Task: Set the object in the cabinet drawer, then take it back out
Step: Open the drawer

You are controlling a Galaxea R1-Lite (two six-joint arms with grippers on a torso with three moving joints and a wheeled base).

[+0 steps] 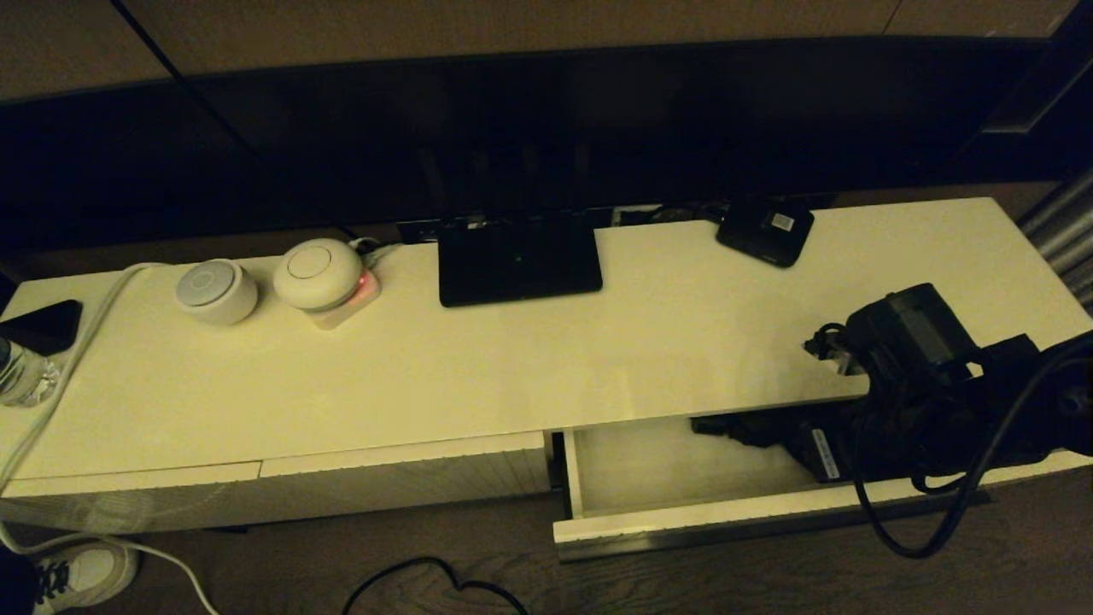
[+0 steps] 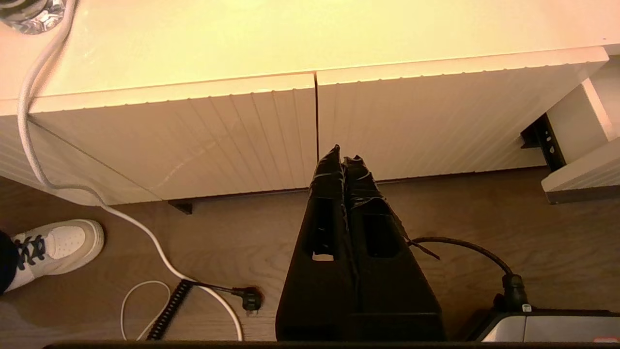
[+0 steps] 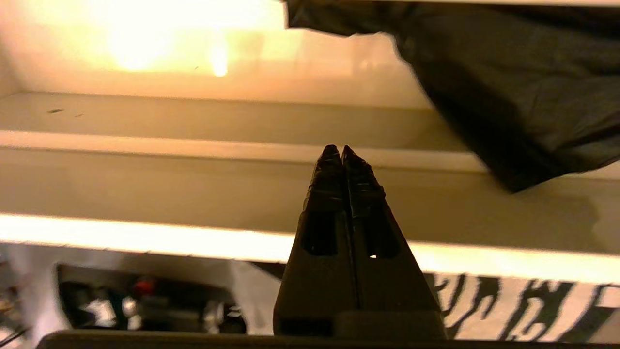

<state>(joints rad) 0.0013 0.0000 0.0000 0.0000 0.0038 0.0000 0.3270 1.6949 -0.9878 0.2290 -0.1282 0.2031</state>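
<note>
The cabinet drawer (image 1: 726, 523) stands pulled out at the right, its pale inside showing. The black umbrella (image 1: 751, 430) lies in it, toward the back right and partly under the cabinet top; its loose fabric (image 3: 513, 97) fills one corner of the right wrist view. My right arm (image 1: 922, 367) reaches over the drawer's right end. The right gripper (image 3: 340, 149) is shut and empty, over the drawer (image 3: 145, 194) and apart from the fabric. My left gripper (image 2: 343, 154) is shut and empty, low in front of the closed ribbed drawer fronts (image 2: 232, 135).
On the cabinet top are a flat black router (image 1: 519, 256), a small black box with a sticker (image 1: 766, 231), two white round devices (image 1: 216, 290) (image 1: 318, 273), a phone (image 1: 43, 325) and a bottle (image 1: 21, 371). Cables (image 2: 160, 252) and a shoe (image 2: 53, 245) are on the floor.
</note>
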